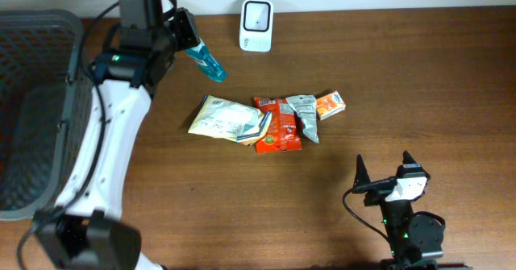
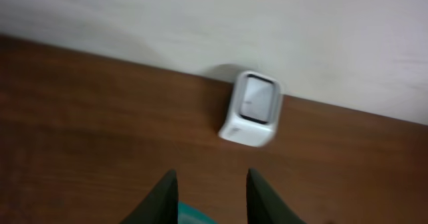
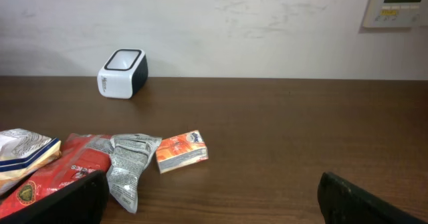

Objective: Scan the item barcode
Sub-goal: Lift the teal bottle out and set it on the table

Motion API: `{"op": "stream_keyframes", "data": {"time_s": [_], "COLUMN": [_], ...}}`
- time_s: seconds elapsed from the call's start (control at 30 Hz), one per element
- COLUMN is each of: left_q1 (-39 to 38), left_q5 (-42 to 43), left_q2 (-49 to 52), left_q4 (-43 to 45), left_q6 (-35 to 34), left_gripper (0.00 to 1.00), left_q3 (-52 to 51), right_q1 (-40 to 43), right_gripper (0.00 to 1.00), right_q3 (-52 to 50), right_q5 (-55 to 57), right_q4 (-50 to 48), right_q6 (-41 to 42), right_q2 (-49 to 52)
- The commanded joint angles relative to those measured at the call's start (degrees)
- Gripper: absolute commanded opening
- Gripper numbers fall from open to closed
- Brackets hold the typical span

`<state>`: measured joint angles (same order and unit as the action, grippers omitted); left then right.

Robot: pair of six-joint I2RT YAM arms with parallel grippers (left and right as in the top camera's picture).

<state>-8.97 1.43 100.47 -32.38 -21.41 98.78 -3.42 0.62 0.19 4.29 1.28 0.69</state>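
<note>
Lower right, the right gripper (image 1: 382, 167) sits with jaws wide and empty, likely parked clear of the work. At mid-frame lies a pile of packets (image 1: 266, 121). Upper left, the left gripper (image 1: 187, 38) pinches a teal pouch (image 1: 207, 63) in narrow jaws. It is angled toward the scanner (image 1: 256, 14) at top centre, presumably to show its barcode, which isn't visible.
</note>
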Motion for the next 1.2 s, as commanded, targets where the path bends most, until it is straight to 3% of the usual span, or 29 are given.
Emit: {"op": "stream_keyframes", "data": {"time_s": [0.0,0.3,0.37,0.7,0.8,0.87,0.9,0.97,1.1,1.13,1.17], "left_q1": [0.02,0.13,0.13,0.52,0.9,0.83,0.85,0.83,0.83,0.83,0.83], "left_q5": [-4.96,-12.0,-11.98,-11.98,-11.93,-11.04,-10.21,-6.16,4.09,6.16,7.04], "left_q2": [5.35,16.26,16.76,15.43,11.06,6.71,5.01,-1.51,-8.59,-9.92,-10.62], "left_q4": [4.26,10.95,10.99,12.66,12.63,10.78,9.53,3.06,-5.03,-6.99,-8.35], "left_q6": [2.19,4.44,4.61,5.97,6.97,6.95,6.95,6.95,6.93,6.93,6.95], "left_gripper": [0.22,0.28,0.39,0.5,0.58,0.58,0.43,0.0,0.0,0.72,0.73], "left_q3": [0.7,0.7,0.7,1.53,2.27,2.27,2.27,2.27,2.27,2.27,2.27], "right_q1": [-0.33,-0.33,-0.33,-0.33,-0.33,-0.33,-0.33,-0.33,-0.33,-0.33,-0.33], "right_gripper": [0.99,0.99,0.99,0.99,0.99,0.98,0.99,0.98,0.99,0.99,0.99], "right_q3": [-0.31,-0.31,-0.31,-0.31,-0.31,-0.31,-0.31,-0.31,-0.31,-0.31,-0.31], "right_q5": [0.5,0.5,0.5,0.5,0.5,0.5,0.5,0.5,0.5,0.5,0.5], "right_q4": [0.42,0.39,0.39,0.39,0.39,0.39,0.42,0.39,0.39,0.42,0.39], "right_q6": [0.04,0.04,0.04,0.04,0.04,0.04,0.04,0.04,0.04,0.04,0.04], "right_q2": [-0.22,-0.22,-0.22,-0.22,-0.22,-0.22,-0.22,-0.22,-0.22,-0.22,-0.22]}}
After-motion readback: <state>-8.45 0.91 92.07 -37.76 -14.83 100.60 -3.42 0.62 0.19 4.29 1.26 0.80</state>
